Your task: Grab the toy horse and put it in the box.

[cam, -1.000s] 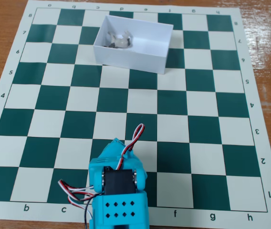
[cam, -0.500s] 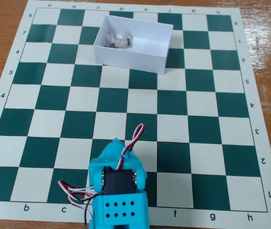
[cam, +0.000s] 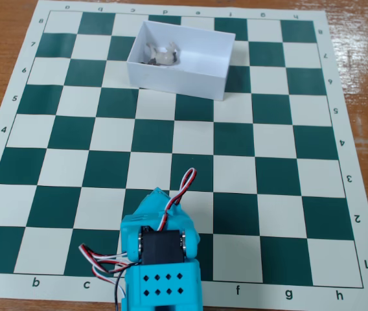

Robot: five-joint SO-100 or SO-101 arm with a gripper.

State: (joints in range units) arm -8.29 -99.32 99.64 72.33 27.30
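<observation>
1. The surface [cam: 365,155] is a brown wooden tabletop, and a green-and-white chessboard mat [cam: 54,168] covers most of it.

2. The arm [cam: 161,265] is turquoise plastic with a black motor and red-white-black wires. It sits folded at the bottom edge of the fixed view, low over the near rows of the mat.

3. The end effector [cam: 158,197] is the tapered tip at the top of that folded arm. It points up the view toward the far rows. I cannot tell whether its fingers are apart or together, since the arm's body hides them; nothing shows between them.

4. The box [cam: 200,74] is white, open-topped and low-walled. It stands in the far rows, its long side running roughly left to right with a slight tilt.

5. The horse [cam: 161,54] lies inside the box, in its left end, touching the floor near the left wall.
   - It is well apart from the end effector, straight up the view from it.
   - It looks off-white with dark markings, and seems tipped over; its long axis is too small to judge.
   - By the look of it, the task is done.
</observation>
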